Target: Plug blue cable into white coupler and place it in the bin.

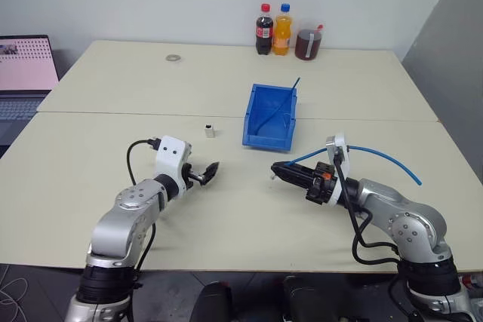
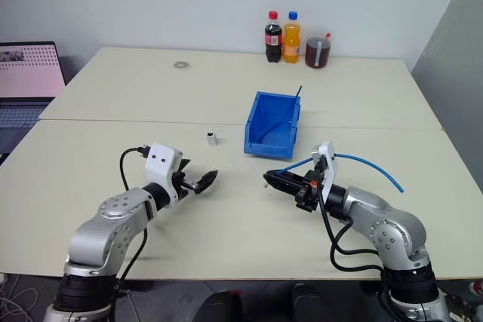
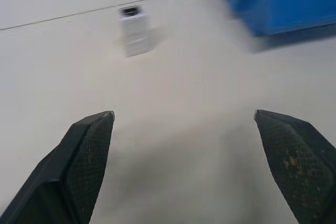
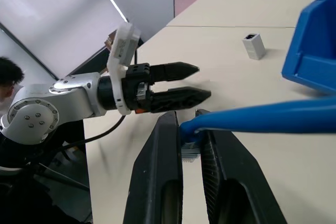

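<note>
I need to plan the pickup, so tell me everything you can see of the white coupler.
The white coupler is a tiny boxy block that looks like white plastic, with a dark socket opening in its upper end. It stands upright on the cream table, apart from everything: nothing touches it. The blue bin sits to its right, and the open left hand is nearer the robot, its fingers pointing toward it.

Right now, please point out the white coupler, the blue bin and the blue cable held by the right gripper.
white coupler [image 3: 134, 31], left wrist view, on its front face.
blue bin [image 1: 266, 139], left eye view, on its front wall.
blue cable [image 4: 273, 117], right wrist view, on the stretch leaving the right gripper [image 4: 191, 145].
</note>
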Motion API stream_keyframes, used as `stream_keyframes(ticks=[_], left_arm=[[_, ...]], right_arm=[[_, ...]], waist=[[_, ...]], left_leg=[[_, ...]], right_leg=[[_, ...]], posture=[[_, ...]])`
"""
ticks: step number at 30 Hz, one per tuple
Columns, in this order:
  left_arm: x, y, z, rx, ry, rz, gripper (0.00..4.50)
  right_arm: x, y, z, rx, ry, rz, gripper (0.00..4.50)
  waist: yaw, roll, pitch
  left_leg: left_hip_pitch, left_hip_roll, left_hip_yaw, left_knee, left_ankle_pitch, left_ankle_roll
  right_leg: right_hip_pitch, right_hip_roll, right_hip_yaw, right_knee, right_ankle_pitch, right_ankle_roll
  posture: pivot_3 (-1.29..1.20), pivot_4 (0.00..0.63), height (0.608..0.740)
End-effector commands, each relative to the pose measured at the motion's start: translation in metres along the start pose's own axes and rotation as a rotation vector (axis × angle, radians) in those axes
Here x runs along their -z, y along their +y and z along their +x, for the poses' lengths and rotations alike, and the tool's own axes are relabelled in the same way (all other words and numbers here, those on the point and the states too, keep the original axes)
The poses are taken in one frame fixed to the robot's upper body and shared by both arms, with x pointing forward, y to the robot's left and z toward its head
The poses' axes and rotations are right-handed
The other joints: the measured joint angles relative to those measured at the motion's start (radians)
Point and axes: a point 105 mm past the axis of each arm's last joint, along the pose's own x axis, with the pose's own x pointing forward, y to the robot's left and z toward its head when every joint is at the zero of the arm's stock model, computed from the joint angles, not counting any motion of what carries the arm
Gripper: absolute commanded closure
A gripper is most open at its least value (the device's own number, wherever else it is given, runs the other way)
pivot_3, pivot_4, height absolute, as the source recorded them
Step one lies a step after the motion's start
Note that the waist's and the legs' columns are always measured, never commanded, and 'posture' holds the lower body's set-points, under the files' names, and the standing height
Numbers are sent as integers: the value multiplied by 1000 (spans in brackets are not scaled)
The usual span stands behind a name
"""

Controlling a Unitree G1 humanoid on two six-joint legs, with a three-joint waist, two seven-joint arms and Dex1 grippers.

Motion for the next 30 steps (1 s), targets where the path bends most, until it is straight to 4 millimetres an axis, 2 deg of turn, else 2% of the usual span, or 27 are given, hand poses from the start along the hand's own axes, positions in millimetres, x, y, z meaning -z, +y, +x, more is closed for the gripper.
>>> stream_keyframes(ticks=[1, 8, 14, 22, 30], left_arm=[[-14, 7, 14, -119, -17, 22, 0], [-20, 17, 43, -208, 48, 31, 0], [-26, 8, 64, -172, 81, 10, 0], [-35, -1, 78, -140, 71, 17, 0], [-36, -1, 84, -161, 59, 13, 0]], right_arm=[[-13, 5, -1, -14, -49, -49, 4319], [-15, 5, -1, -2, -59, -54, 4319], [-15, 6, -1, 9, -68, -54, 4319], [-15, 7, 0, 16, -74, -56, 4319], [-13, 7, -1, 17, -68, -56, 4320]], waist=[[0, 0, 0], [-1, 0, 0], [-1, 0, 0], [-1, 0, 0], [0, 0, 0]], left_leg=[[0, 0, 0, 0, 0, 0], [0, -1, 0, 0, 0, 0], [-1, -1, -1, 0, 0, 0], [0, -1, 0, 0, 0, 0], [-1, -1, 0, 0, 0, 0]], right_leg=[[0, 0, 0, 0, 0, 0], [0, 1, 0, 0, 0, 0], [0, 1, -1, 0, 0, 0], [0, 0, -2, 0, 0, 0], [0, 0, -2, 0, 0, 0]], posture=[[0, 150, 740], [0, 150, 740], [0, 150, 740], [0, 150, 740], [0, 150, 740]])
